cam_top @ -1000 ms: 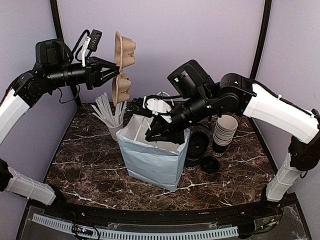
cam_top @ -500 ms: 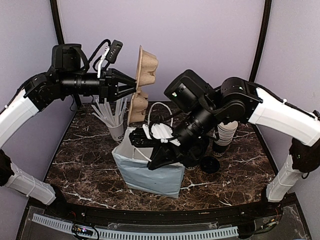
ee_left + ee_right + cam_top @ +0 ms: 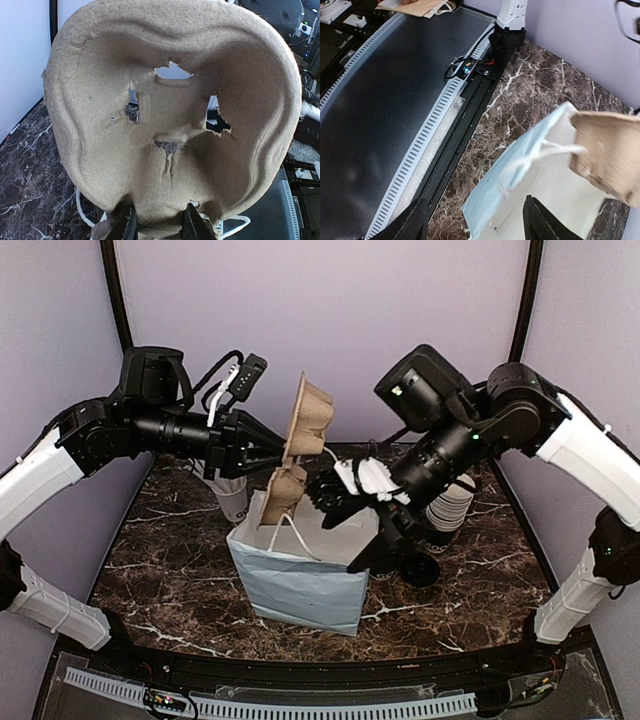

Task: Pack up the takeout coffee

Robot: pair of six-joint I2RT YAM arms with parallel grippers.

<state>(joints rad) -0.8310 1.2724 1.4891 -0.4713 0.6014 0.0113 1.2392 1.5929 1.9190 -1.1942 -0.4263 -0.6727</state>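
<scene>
Moulded brown pulp was what the left end effector carried: a cup carrier, pinched at its middle between the two fingers and hanging upright, with its lower end at the open mouth of the pale blue paper bag. The bag stood in the middle of the worktop.

The change was on the other side. A moment before, the right end effector was pressed together low at the bag's rim, with the white handle in it. Now it had come up above the right side of the bag and its fingers stood spread with nothing between them. The handle lay loose against the bag. Meanwhile the carrier had travelled a little way down toward the bag.

I think this means the bag was opened for the carrier, and now has to stay open by itself.

The takeout coffee did not show clearly in any view. It was probably hidden under the right arm, toward the right edge, near the stack of lidless cups and a loose black lid. It did not appear in the carrier, so packing it seems not yet done.
</scene>
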